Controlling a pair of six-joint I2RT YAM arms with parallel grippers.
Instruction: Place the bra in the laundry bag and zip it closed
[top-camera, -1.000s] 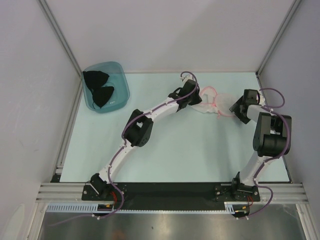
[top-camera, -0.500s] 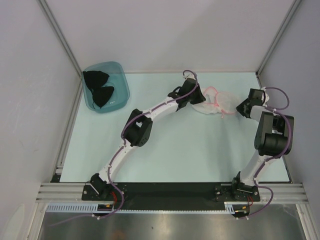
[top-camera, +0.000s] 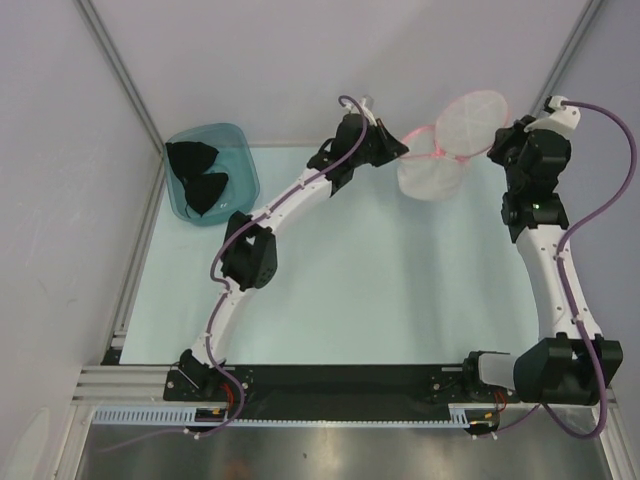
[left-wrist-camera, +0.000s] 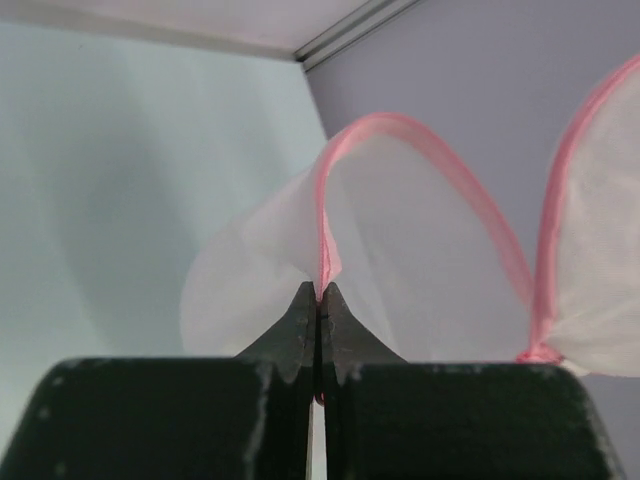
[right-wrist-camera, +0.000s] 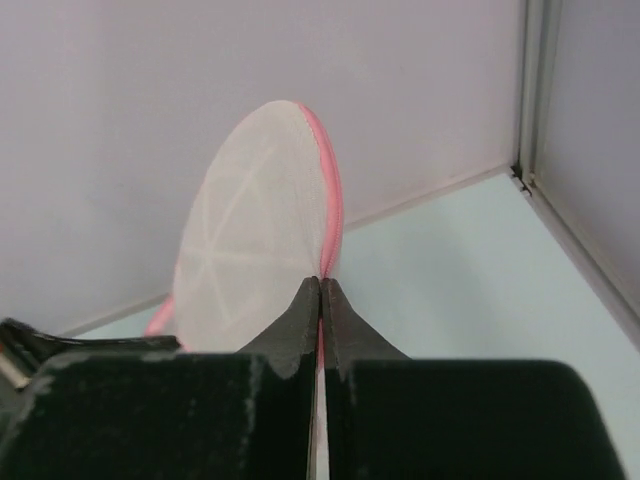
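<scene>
The laundry bag (top-camera: 447, 145) hangs in the air at the back of the table, its two white mesh domes spread apart and edged in pink trim. My left gripper (top-camera: 403, 150) is shut on the pink rim of the lower dome (left-wrist-camera: 400, 240). My right gripper (top-camera: 492, 148) is shut on the pink rim of the upper dome (right-wrist-camera: 255, 250). The black bra (top-camera: 198, 176) lies crumpled in the teal tub at the back left, far from both grippers.
The teal translucent tub (top-camera: 240, 150) stands at the back left corner. Grey walls with aluminium posts (top-camera: 120, 75) close in the table on three sides. The right arm (top-camera: 555, 270) stretches tall along the right side.
Both arms rose and carried the laundry bag up off the table toward the back wall. The right gripper closed on the bag's rim, and the two domes now hang spread apart.
</scene>
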